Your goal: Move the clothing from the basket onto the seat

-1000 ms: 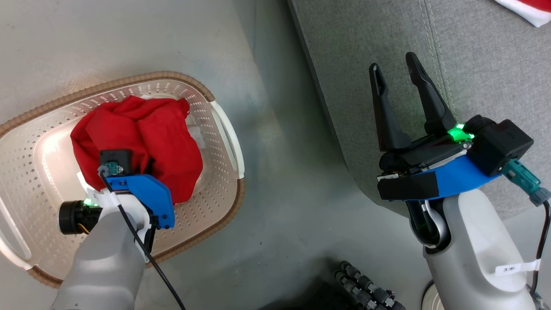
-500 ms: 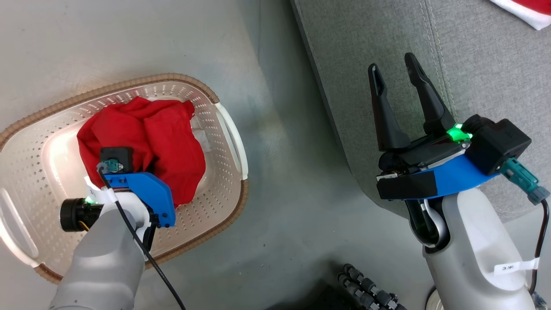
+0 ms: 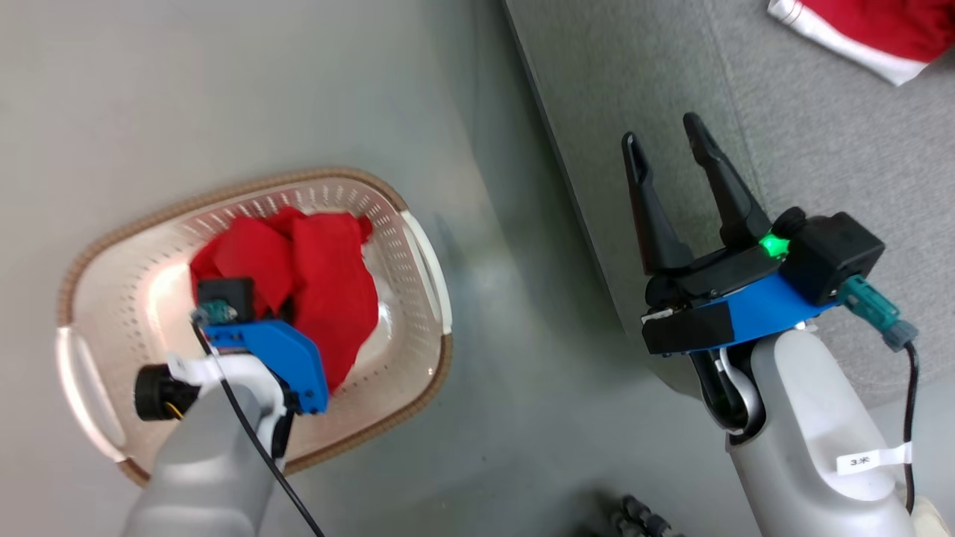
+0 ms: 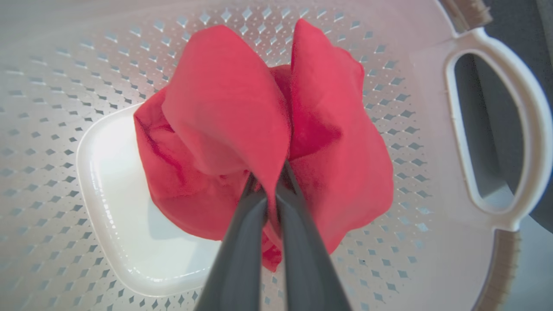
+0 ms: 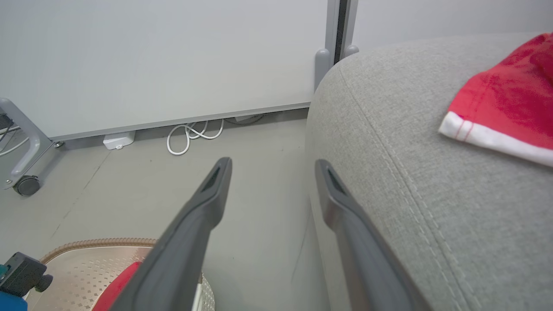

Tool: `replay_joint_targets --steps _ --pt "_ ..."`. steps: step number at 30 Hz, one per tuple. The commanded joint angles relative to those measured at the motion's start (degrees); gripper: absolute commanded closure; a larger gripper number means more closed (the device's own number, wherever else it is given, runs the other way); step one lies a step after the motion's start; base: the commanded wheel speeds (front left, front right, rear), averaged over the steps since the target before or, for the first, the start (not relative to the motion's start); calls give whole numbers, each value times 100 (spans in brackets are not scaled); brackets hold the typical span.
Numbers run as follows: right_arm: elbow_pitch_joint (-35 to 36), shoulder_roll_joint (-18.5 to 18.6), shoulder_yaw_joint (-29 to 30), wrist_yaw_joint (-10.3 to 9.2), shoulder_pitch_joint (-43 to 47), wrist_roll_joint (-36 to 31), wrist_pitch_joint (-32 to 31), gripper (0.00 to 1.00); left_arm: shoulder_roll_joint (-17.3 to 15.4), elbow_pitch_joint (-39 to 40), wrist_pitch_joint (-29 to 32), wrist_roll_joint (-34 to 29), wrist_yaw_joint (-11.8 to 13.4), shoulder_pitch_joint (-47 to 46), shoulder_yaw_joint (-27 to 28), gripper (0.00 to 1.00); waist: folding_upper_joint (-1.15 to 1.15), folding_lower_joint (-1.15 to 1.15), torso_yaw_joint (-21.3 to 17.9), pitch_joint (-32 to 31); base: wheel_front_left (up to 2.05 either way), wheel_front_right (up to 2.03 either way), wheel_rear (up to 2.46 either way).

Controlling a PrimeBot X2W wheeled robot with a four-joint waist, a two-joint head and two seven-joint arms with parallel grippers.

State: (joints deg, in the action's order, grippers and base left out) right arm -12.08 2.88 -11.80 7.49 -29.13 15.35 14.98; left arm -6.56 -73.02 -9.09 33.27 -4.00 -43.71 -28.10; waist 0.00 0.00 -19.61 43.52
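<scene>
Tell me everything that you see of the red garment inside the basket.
The red garment is soft, matte, bright red cloth with no pattern visible. It is bunched into two large raised folds with smaller creases beneath them. It lies in the middle of the cream perforated basket, over its smooth white floor. The left gripper is shut on a fold near the middle, pinching it between its two dark fingers. Whether the lower folds touch the floor is unclear.

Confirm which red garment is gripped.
The garment in the basket: the left gripper is shut on its fold. The white-hemmed one on the seat lies free.
</scene>
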Motion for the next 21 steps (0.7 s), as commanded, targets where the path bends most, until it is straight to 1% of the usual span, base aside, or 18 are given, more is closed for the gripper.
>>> replay_joint_targets --steps 1,5,9,15,21 --pt "-66 1 -1 1 -9 -60 30 0 45 -2 -63 -20 -36 71 -27 100 0 0 198 -401 0 0 0" --pt "-308 2 7 1 171 -131 29 0 177 52 -247 -6 -202 254 -154 100 0 0 479 -1029 0 0 0" --pt "-614 6 -13 1 398 -222 27 0 289 149 -400 -19 -307 527 -340 100 0 0 809 -1785 0 0 0" --pt "-1027 7 11 1 740 -346 -11 0 366 482 -542 -27 -352 920 -733 100 0 0 1264 -2897 0 0 0" --pt "-1185 8 -55 1 1110 -291 -187 0 368 1122 -573 235 -346 1224 -1233 100 0 0 1539 -3767 0 0 0"
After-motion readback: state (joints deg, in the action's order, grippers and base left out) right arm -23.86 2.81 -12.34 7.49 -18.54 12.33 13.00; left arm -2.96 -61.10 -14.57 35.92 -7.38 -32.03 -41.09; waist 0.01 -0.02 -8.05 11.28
